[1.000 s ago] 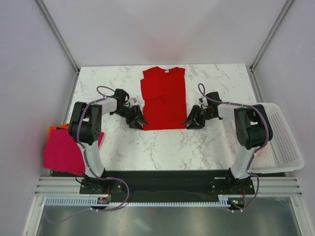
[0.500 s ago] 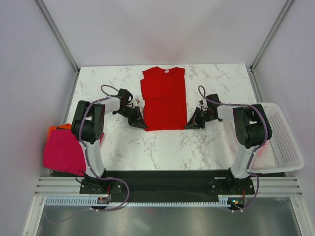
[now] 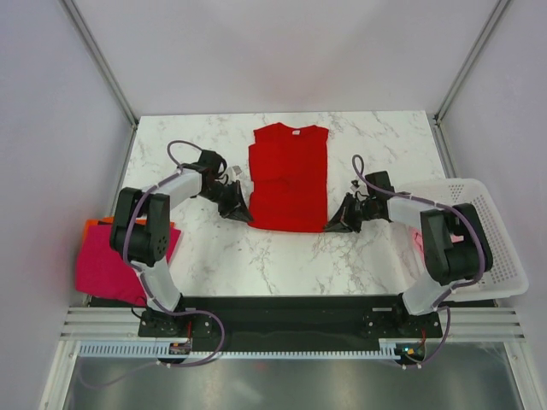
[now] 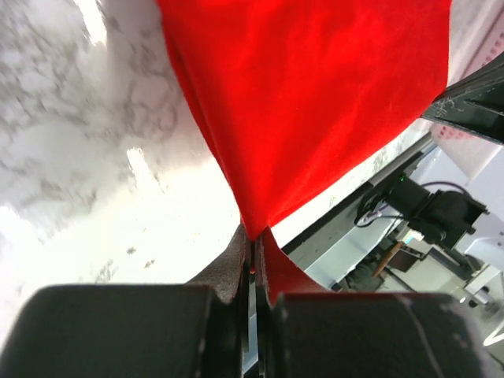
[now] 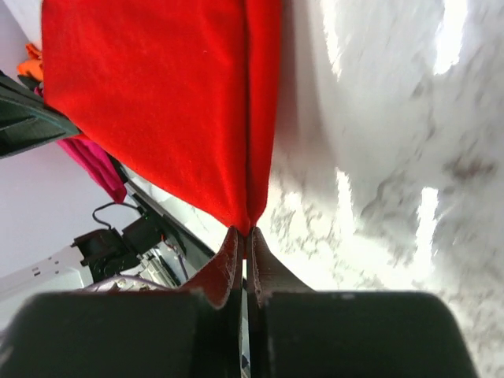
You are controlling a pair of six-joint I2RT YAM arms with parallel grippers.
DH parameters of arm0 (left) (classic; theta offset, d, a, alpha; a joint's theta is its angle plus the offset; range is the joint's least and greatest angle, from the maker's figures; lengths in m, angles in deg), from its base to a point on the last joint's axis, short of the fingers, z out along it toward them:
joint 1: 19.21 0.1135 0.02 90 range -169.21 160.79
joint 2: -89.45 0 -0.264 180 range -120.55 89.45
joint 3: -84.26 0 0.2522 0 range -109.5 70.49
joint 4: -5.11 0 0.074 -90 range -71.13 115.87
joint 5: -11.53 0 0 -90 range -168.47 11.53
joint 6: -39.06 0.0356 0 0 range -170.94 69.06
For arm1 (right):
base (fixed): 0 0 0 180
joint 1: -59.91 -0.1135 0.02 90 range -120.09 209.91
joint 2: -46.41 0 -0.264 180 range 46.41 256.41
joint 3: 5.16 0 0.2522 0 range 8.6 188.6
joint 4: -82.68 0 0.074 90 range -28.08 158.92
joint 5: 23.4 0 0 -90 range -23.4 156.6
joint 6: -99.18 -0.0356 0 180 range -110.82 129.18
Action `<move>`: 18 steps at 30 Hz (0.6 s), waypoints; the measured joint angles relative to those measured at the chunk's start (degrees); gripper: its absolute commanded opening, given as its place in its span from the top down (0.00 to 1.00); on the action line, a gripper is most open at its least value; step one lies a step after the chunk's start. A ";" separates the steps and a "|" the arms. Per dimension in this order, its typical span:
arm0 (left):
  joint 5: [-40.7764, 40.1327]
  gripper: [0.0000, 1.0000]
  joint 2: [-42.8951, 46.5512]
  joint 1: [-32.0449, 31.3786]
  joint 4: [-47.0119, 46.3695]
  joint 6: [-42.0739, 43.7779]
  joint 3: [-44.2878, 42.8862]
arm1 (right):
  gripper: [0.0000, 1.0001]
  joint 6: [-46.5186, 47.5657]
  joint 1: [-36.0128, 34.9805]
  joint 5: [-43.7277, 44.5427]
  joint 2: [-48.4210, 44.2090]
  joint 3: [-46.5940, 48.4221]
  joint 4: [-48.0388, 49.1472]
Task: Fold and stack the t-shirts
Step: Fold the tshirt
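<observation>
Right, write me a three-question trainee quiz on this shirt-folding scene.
1. True or false: the left fingers and right fingers are each shut on a near corner of the bright red cloth t-shirt.
2. The white perforated plastic basket sits: A) at the marble table's right edge, B) at its left edge, C) on the red t-shirt.
3. Which arm is nearest the folded magenta cloth shirt?
Key: 1 true; 2 A; 3 the left arm.

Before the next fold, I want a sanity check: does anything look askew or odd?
Nothing stands out. The red shirt is folded narrow, its near edge lifted off the table, with the left tool and right tool each shut on a near corner.
</observation>
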 measured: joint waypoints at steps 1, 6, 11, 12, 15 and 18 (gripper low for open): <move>-0.02 0.98 1.33 -0.04 0.20 0.42 0.52 | 1.00 -0.04 0.02 -0.26 -1.81 -0.87 -0.31; -0.07 0.98 6.64 -0.70 1.03 1.92 3.23 | 1.00 -0.02 0.31 -1.42 -9.53 -3.48 -1.70; -0.17 0.98 9.33 -1.90 1.55 3.17 3.87 | 1.00 0.42 0.98 -1.86 -14.38 -3.58 -2.78; -0.24 0.98 9.40 -1.99 1.62 3.48 3.74 | 1.00 0.59 1.05 -1.88 -15.02 -3.50 -3.04; -1.14 0.98 8.70 -2.01 2.49 4.46 1.53 | 1.00 0.76 1.14 -1.79 -15.17 -2.34 -3.58; -2.10 0.98 6.14 -2.01 2.86 5.51 -4.28 | 1.00 1.16 1.40 -1.66 -13.22 0.98 -3.98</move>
